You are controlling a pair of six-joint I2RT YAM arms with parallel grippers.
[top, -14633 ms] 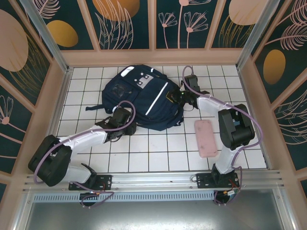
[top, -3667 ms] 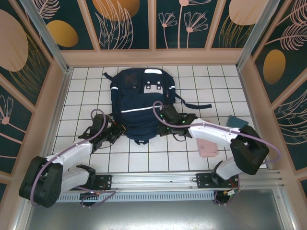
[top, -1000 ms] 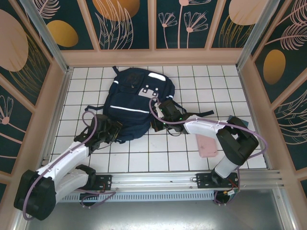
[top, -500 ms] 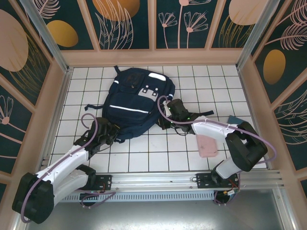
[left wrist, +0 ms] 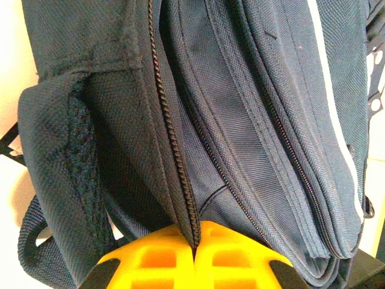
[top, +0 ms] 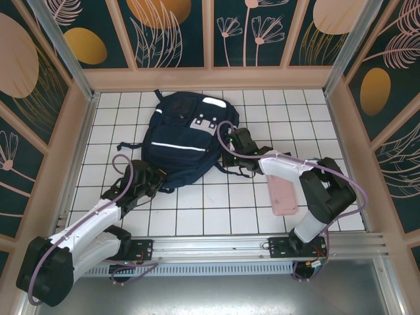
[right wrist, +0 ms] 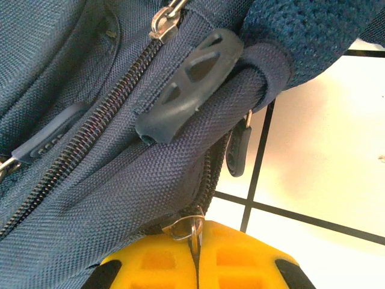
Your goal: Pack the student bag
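Shut tight, the left gripper (left wrist: pixel 195 256) sits at the bottom edge of the left wrist view. Its yellow fingers (left wrist: pixel 150 262) are pressed together, and a black zip line (left wrist: pixel 171 138) of the student bag (left wrist: pixel 252 108) runs straight down into the seam between them, so the jaws pinch the bag at that zip. Navy fabric covers most of that frame, with a mesh side panel (left wrist: pixel 81 174) at the left.

From the top camera, the left gripper (top: pixel 155 178) meets the lower left corner of the student bag (top: pixel 184 134). The bag lies flat on the white tiled table (top: pixel 216 210) in the upper middle of the frame, a white stripe (top: pixel 178 146) and grey patches (top: pixel 200 121) facing up. The right gripper (top: pixel 230 141) is against the bag's right edge.

In the right wrist view, the right gripper (right wrist: pixel 197 256) is likewise closed at the bottom of the frame. Its fingers (right wrist: pixel 243 259) are clamped on a small metal ring (right wrist: pixel 187 227) of a zip pull on the bag. A dark rubber pull tab (right wrist: pixel 189 84) lies on the fabric above it, and a second small black pull (right wrist: pixel 236 150) hangs at the bag's edge over the tiles.

A flat pink case (top: pixel 283 193) lies on the table at lower right, beside the right arm and apart from the bag.
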